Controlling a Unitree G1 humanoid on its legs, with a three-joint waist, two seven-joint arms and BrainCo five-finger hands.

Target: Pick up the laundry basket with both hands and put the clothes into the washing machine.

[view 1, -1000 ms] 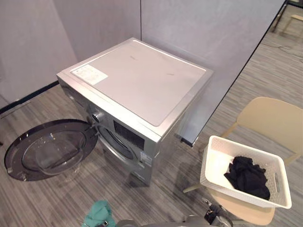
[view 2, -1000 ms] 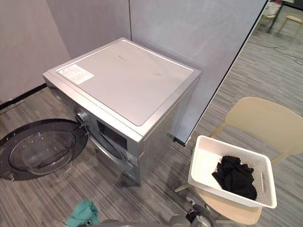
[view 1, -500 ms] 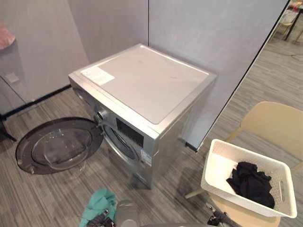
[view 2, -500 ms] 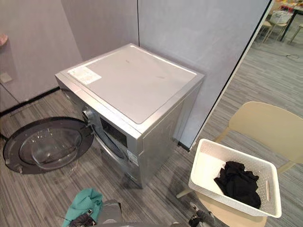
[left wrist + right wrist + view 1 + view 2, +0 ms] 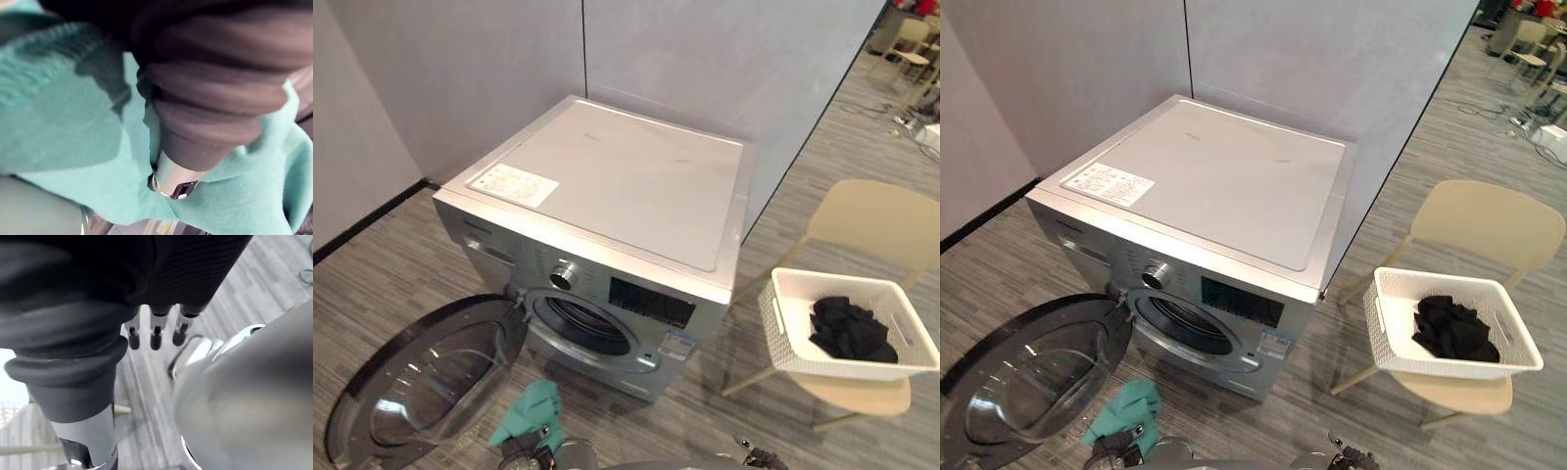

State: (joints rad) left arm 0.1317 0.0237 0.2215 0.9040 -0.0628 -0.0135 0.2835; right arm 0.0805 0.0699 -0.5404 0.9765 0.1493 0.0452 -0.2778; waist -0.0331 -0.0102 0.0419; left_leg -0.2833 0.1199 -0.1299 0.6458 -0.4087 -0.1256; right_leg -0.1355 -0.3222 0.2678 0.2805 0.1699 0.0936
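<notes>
On the beige chair [image 5: 876, 220], to the right of the washing machine [image 5: 617, 186], stands the white laundry basket [image 5: 803, 348]. It has a heap of black clothes [image 5: 852, 331] inside, toward its far end. No hand touches the basket, and it is well apart from both of them.

The machine is against the grey wall, and its round door [image 5: 421, 392] is swung fully open to the left, low over the floor. The drum opening [image 5: 582, 323] is dark and uncovered.

Down at the near edge, in front of the machine, the left hand [image 5: 171, 178] holds a teal cloth [image 5: 533, 409]. The cloth wraps around the hand and the thumb presses into it. The other fingers are hidden by the cloth.

The right hand [image 5: 155, 330] hangs over the striped floor. Its fingers are straight and relaxed, and it holds nothing.
</notes>
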